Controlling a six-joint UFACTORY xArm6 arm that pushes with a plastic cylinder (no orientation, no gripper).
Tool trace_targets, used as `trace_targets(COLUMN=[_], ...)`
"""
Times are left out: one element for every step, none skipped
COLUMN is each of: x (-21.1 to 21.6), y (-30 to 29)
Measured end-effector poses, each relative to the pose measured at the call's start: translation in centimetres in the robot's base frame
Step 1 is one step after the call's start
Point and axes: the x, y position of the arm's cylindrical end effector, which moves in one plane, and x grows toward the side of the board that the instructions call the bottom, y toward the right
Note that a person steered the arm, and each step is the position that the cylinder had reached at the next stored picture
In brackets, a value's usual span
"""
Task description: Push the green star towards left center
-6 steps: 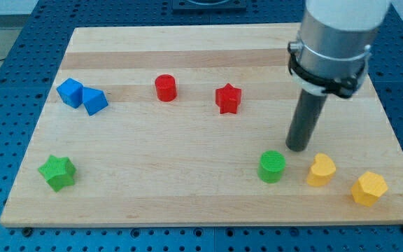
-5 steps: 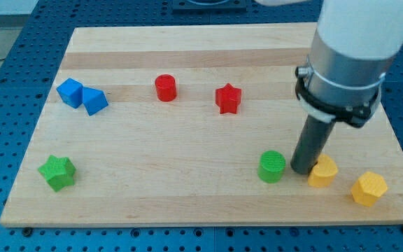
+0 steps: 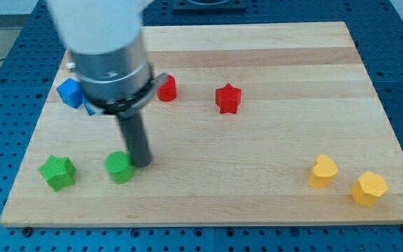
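Note:
The green star (image 3: pixel 57 172) lies at the view's lower left of the wooden board (image 3: pixel 257 175). A green cylinder (image 3: pixel 118 168) stands just to its right. My tip (image 3: pixel 141 164) rests against the right side of the green cylinder, well right of the star. The arm's wide grey body hangs above and hides part of the board behind it.
A blue cube (image 3: pixel 68 92) sits at upper left, with another blue block (image 3: pixel 89 109) mostly hidden behind the arm. A red cylinder (image 3: pixel 167 88) and a red star (image 3: pixel 227 98) lie at top centre. A yellow heart-like block (image 3: pixel 321 171) and a yellow hexagon (image 3: pixel 368 187) lie at lower right.
My tip has swept far to the view's left, carrying the green cylinder from beside the yellow blocks to just right of the green star. The star has not moved.

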Motion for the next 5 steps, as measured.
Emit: trace_targets(x=[-0.1,0.2,1.3,1.4,-0.1], y=[0.1,1.6,-2.7,-2.4,1.9])
